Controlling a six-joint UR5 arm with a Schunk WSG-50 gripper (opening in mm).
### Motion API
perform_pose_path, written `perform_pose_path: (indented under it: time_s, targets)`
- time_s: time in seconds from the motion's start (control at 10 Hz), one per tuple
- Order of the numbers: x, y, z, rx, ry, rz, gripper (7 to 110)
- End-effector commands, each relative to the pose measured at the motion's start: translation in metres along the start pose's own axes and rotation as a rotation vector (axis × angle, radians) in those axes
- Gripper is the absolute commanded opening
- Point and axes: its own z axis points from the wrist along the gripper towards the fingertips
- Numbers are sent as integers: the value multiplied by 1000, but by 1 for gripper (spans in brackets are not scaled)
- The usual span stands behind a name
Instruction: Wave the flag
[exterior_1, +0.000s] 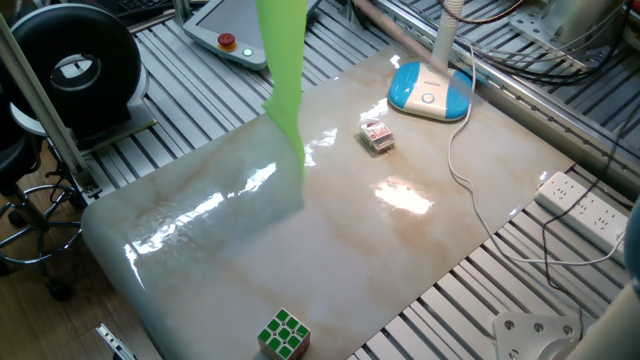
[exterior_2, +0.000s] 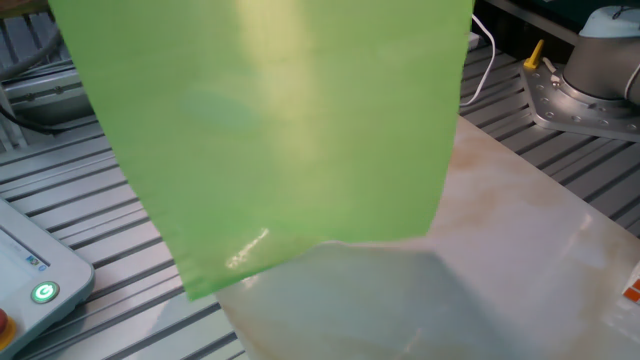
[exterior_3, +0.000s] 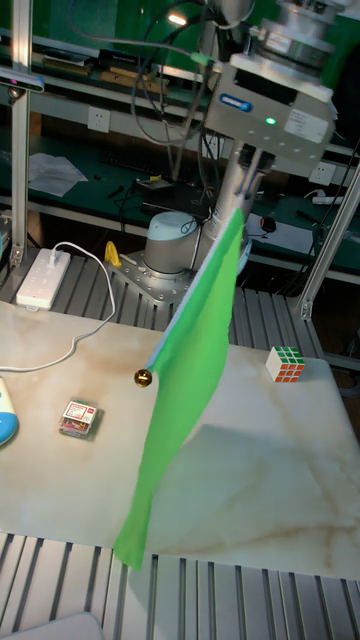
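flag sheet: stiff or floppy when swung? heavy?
Likely floppy: the flag hangs from the hand in a slack, slightly curved drape. Probably light and thin: light glows through the sheet in the other fixed view. It may lag and flutter rather than track the stick.

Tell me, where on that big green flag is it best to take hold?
On the stick, not the sheet. The flag is thin, limp material hanging down, so pinching it gives no control. The gripper comes from above and seems to clamp the stick's upper end, though the fingers are hard to see.
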Motion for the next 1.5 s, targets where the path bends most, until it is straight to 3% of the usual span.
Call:
perform_pose_path:
  time_s: [0.0, 0.2, 0.3, 0.5, 0.6, 0.8, 1.0, 1.1, 1.2, 1.3, 1.4]
  targets:
    - [-14, -64, 17, 15, -63, -184, 7]
    - [-20, -92, 33, 40, -126, -259, 7]
    - [-19, -92, 38, 28, -127, -258, 7]
    - [-15, -75, 35, -10, -95, -223, 7]
    - [-9, -56, 31, -44, -57, -181, 7]
    - [-25, -41, 17, 79, -80, -250, 7]
    - [4, 46, 5, -69, 39, 25, 7]
    - [13, 89, -4, -156, 103, 232, 7]
    - [18, 114, -8, -211, 150, 363, 7]
    - [19, 114, -7, -214, 161, 384, 7]
    - [16, 98, -4, -167, 131, 313, 7]
